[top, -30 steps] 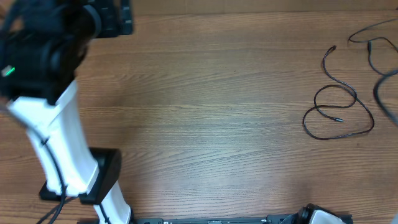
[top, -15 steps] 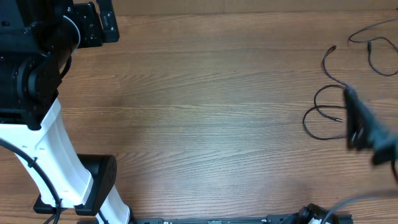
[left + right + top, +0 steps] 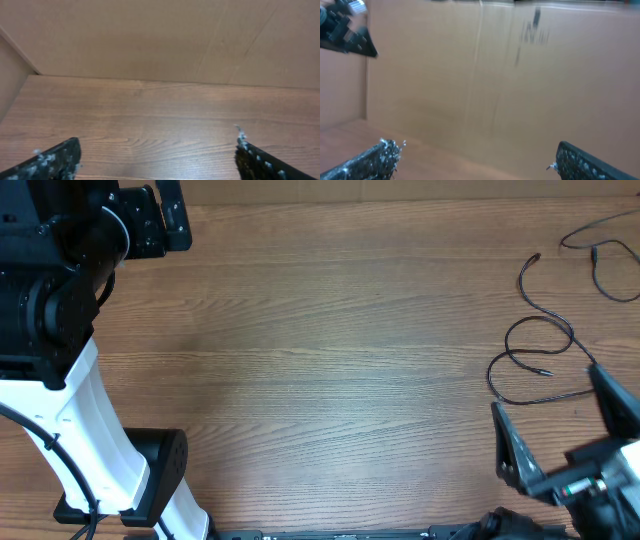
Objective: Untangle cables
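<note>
Right gripper (image 3: 545, 390) has its jaws spread wide and grips nothing; from above, its two dark fingers (image 3: 515, 448) point toward the looped cable (image 3: 541, 317), whose nearest strand crosses the gap between the fingertips, though touching or apart cannot be told. That cable's plug tip lies farther out beyond the fingertips, and a second cable (image 3: 597, 275) lies beyond that, toward the table (image 3: 330, 360) corner. The right wrist view is blurred and shows mostly a tan wall (image 3: 470, 75). Left gripper (image 3: 155, 160), well apart at the table's opposite end, is also spread wide over bare wood.
</note>
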